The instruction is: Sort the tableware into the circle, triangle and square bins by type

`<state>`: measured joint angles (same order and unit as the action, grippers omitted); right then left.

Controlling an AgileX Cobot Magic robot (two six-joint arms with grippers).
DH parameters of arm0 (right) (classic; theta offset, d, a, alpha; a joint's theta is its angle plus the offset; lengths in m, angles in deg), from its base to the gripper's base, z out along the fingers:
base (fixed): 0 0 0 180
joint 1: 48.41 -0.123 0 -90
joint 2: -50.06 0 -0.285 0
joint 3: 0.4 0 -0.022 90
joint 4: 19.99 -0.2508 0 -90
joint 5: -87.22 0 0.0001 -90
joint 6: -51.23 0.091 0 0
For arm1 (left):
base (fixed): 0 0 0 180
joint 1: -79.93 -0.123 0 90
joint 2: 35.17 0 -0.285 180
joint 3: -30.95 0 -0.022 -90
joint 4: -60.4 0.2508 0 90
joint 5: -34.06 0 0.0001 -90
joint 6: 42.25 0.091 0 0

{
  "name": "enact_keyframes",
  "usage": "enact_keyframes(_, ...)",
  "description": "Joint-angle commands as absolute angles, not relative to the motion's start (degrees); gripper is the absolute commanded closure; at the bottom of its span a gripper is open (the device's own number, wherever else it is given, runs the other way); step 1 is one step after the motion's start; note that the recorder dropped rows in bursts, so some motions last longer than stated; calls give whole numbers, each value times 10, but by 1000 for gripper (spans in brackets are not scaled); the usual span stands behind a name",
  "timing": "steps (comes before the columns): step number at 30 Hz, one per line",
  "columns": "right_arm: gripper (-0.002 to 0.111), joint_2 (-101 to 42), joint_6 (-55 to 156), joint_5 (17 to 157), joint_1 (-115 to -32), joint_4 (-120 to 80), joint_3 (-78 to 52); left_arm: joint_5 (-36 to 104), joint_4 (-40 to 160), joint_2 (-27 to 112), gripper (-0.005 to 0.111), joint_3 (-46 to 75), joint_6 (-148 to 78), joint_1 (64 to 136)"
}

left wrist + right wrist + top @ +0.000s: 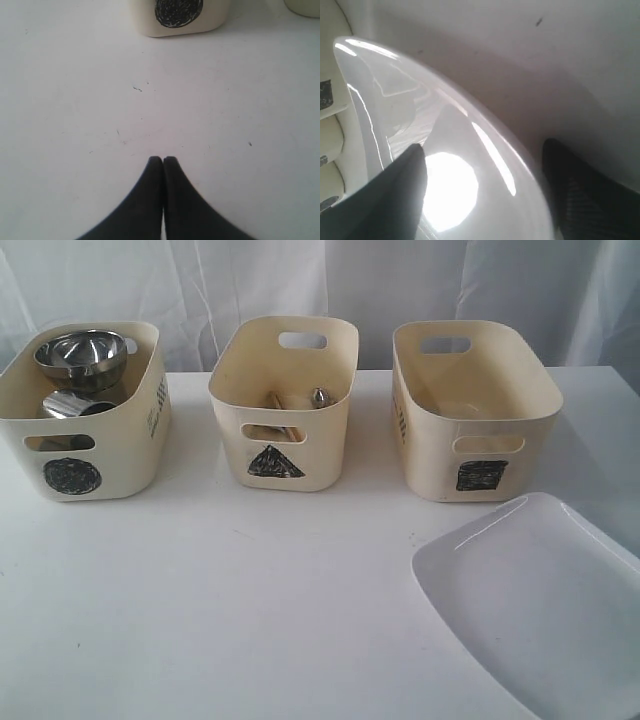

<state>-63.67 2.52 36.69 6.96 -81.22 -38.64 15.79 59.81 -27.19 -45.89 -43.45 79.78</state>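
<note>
Three cream bins stand in a row on a white table point(250, 590). They are the circle bin point(100, 455) on the left, the triangle bin point(232, 380) in the middle and the square bin point(440, 455) on the right. In the circle bin we count one steel bowl point(80, 355) above one steel mug point(70, 405). The triangle bin shows wooden chopsticks point(280, 405), too bunched to count, and one steel utensil tip point(319, 397). One large white plate point(540, 610) lies at the table's near right corner, in front of the square bin. The right gripper point(484, 147) straddles the plate's rim with its fingers point(400, 195) spread wide, one over the plate and one beyond its edge. The left gripper point(163, 159) hovers over bare table near the circle bin, fingers pressed together on nothing. A white draped curtain point(300, 280) closes the scene behind.
</note>
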Motion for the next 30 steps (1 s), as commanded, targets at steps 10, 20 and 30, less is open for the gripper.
enact_keyframes(10,95,-705,19,429,59,-753,-397,152,596,-274,107,-463,-435,801)
enact_keyframes(20,108,-701,21,319,59,-754,-397,152,596,-274,107,-463,-435,801)
enact_keyframes(30,108,-628,37,292,41,-756,-418,152,596,-274,107,-463,-435,801)
